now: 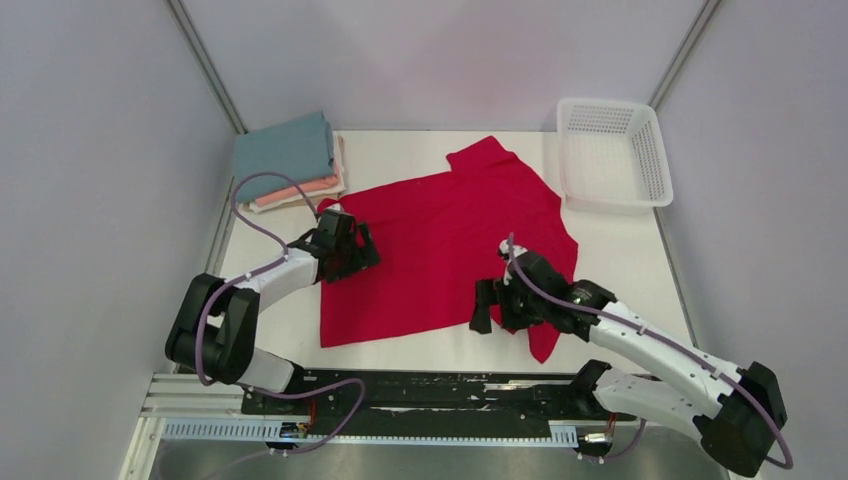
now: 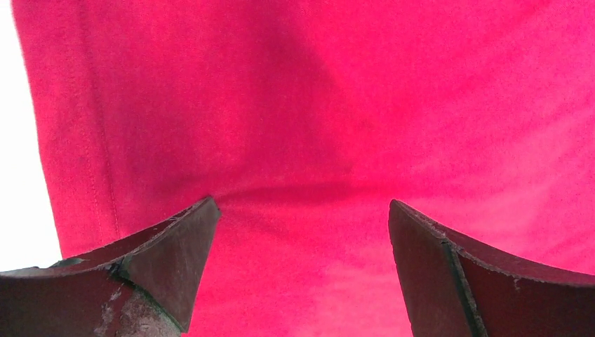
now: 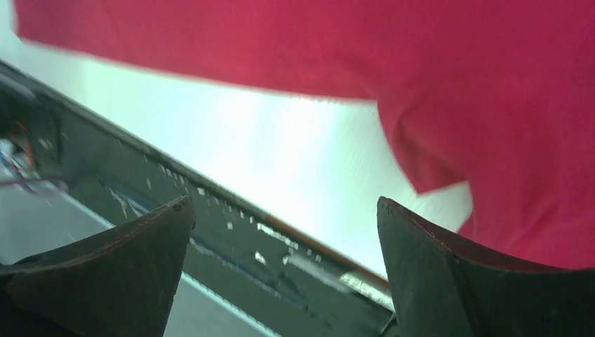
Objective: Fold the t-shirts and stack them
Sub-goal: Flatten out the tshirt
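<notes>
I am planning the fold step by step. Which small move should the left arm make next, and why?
Probably lower the left jaws onto the crimson-red short-sleeved cloth t-shirt and close them on its left edge. The shirt lies spread on the white table, not yet folded, and those jaws hang open and empty over the cloth near that edge.

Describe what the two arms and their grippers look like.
The arms match: the left arm and the right arm have white link covers and black joints. A lilac cable loops along each. The left gripper and right gripper are black, with dark wedge-shaped fingers scuffed at the edges.
</notes>
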{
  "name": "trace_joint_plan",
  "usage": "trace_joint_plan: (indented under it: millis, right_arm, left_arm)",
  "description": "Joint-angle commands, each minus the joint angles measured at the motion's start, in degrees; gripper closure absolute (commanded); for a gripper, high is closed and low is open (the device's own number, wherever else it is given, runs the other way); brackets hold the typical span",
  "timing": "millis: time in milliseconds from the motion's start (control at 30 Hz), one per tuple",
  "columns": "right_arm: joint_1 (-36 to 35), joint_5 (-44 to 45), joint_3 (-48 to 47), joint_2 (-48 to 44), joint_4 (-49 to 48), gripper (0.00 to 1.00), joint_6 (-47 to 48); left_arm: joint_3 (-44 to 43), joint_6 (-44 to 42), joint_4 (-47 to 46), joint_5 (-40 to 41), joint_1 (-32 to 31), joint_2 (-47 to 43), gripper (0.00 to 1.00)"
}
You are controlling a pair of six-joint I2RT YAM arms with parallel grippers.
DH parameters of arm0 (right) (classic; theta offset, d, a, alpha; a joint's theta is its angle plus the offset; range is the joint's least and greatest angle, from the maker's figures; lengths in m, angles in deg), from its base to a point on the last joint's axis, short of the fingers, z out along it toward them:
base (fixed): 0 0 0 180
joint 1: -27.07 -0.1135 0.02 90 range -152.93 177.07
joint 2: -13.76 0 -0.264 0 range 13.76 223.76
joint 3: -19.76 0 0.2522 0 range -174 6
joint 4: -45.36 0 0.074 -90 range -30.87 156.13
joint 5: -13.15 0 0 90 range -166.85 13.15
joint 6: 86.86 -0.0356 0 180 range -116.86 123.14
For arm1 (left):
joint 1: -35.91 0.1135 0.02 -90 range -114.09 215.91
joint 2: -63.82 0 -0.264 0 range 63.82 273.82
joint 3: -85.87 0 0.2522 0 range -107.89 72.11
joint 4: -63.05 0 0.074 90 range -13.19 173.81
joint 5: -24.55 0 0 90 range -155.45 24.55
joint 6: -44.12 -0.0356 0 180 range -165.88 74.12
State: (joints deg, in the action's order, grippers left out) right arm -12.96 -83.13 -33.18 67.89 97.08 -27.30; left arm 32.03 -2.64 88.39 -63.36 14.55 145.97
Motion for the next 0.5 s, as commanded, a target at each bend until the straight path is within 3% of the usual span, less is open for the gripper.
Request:
trace_joint_plan:
  millis: [0, 100, 200, 467]
  right_arm:
    - [-8.4, 7.3, 1.8, 3.7, 7.0, 0.0, -8.4]
    - [-8.5, 12.0, 1.7, 6.7, 4.5, 0.0, -8.7]
    - [-8.9, 11.1, 1.5, 9.5, -1.2, 0.0, -6.8]
    - [-11.2, 15.3, 2.3, 17.0, -6.3, 0.0, -5.0]
  left_arm:
    - [-3.5, -2.9, 4.5, 8.0, 1.5, 1.5, 0.0]
    - [-4.2, -3.8, 4.7, 4.6, 1.6, -0.8, 0.0]
    - [-2.2, -3.7, 3.8, 1.1, 1.2, -5.2, 0.0]
    - [3.8, -1.0, 8.0, 1.8, 0.3, -20.4, 0.0]
